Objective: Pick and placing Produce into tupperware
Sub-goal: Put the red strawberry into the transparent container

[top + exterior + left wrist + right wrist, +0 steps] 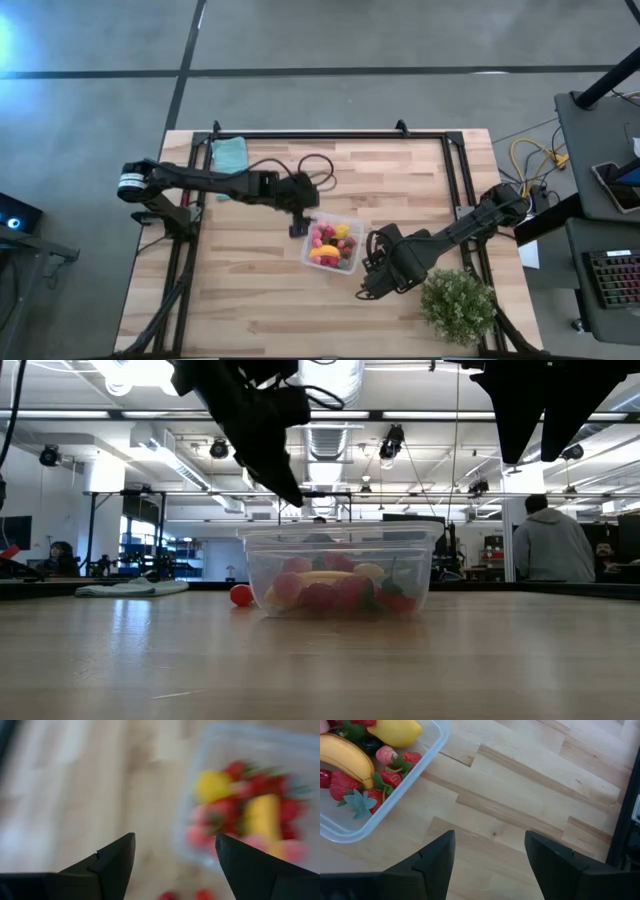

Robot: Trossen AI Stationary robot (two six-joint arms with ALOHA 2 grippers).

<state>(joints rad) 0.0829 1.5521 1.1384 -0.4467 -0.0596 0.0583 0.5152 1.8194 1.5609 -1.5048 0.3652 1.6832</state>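
1. Spreading wide with bare wood between them, the left gripper's fingers [112, 865] hold nothing; the left gripper [297, 229] hangs just left of the tub, near the middle of the high view.
2. The right gripper's fingers [437, 865] are parted too, with only plank showing in the gap. The right gripper [371, 290] sits lower right of the tub in the overhead picture, close to it but not touching.
3. The tupperware [349, 225] stands at the centre of the table [250, 300], lidless and upright, between the two grippers. From table height its clear wall [400, 555] shows the contents piled in its lower half.
4. Inside it lies the produce [331, 245]: red strawberries [387, 777], a yellow banana [345, 757], a lemon [395, 730] and pink pieces.
5. One small red piece [241, 595] rests on the wood outside the tub, just beside its left wall in the low view. The left wrist view shows two blurred red bits at its bottom edge; I cannot tell more about them.
6. A teal cloth [230, 153] lies in the upper left of the tabletop, and a bushy green plant [458, 305] stands at the lower right corner.
7. Beyond the table, a person in a grey top [548, 545] stands at the right of the low view.
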